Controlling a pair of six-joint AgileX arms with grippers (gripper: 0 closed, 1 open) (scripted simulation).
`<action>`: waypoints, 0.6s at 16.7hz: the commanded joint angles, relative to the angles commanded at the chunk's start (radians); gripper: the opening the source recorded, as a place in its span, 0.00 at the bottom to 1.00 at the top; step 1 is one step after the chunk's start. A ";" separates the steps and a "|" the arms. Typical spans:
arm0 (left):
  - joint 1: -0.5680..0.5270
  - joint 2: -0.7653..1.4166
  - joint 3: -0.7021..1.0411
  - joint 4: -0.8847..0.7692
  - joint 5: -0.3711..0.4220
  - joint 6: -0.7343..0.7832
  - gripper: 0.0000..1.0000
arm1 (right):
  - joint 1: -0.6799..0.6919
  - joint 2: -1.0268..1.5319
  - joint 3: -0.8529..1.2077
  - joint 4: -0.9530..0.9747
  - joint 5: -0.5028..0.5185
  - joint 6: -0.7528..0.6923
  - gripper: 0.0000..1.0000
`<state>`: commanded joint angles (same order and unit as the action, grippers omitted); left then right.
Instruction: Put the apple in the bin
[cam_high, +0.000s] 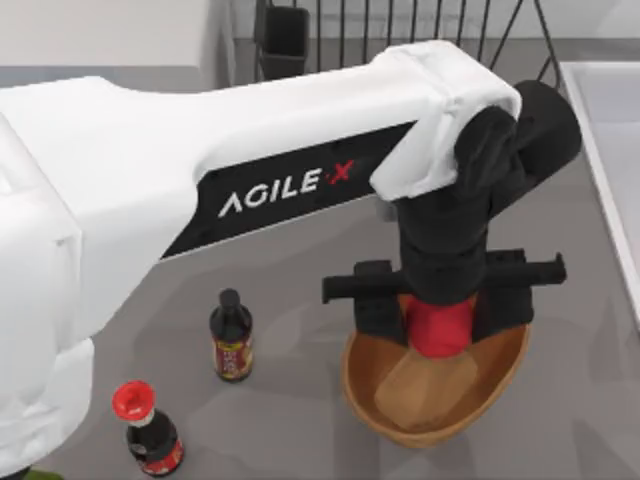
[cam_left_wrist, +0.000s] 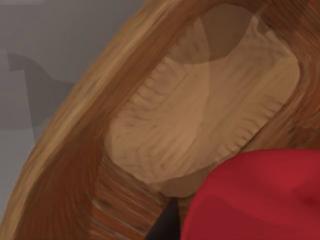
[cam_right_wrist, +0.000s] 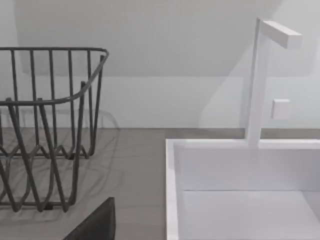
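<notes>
**benchtop_dan:** Where's the apple (cam_high: 440, 328) relative to the wicker basket (cam_high: 372, 400) right now?

**wristcam_fan:** Directly over it. The left gripper (cam_high: 440, 322) is clamped on the apple, fingers either side, hanging above the basket's back edge, nearer the dish rack (cam_high: 400, 30). The left wrist view looks straight down at the tan basket floor (cam_left_wrist: 200, 110) with the apple (cam_left_wrist: 255, 200) at the corner. So the drop is basically vertical, I reckon. The right arm is parked off by the white sink (cam_right_wrist: 240, 190); can't tell its fingers.
</notes>
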<state>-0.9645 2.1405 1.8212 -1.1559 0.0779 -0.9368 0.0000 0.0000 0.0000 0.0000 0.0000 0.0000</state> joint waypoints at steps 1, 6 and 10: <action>0.000 0.000 0.000 0.000 0.000 0.000 0.08 | 0.000 0.000 0.000 0.000 0.000 0.000 1.00; 0.000 0.000 0.000 0.000 0.000 0.000 0.45 | 0.000 0.000 0.000 0.000 0.000 0.000 1.00; 0.000 0.000 0.000 0.000 0.000 0.000 0.75 | 0.000 0.000 0.000 0.000 0.000 0.000 1.00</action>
<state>-0.9645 2.1405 1.8212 -1.1559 0.0779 -0.9368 0.0000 0.0000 0.0000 0.0000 0.0000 0.0000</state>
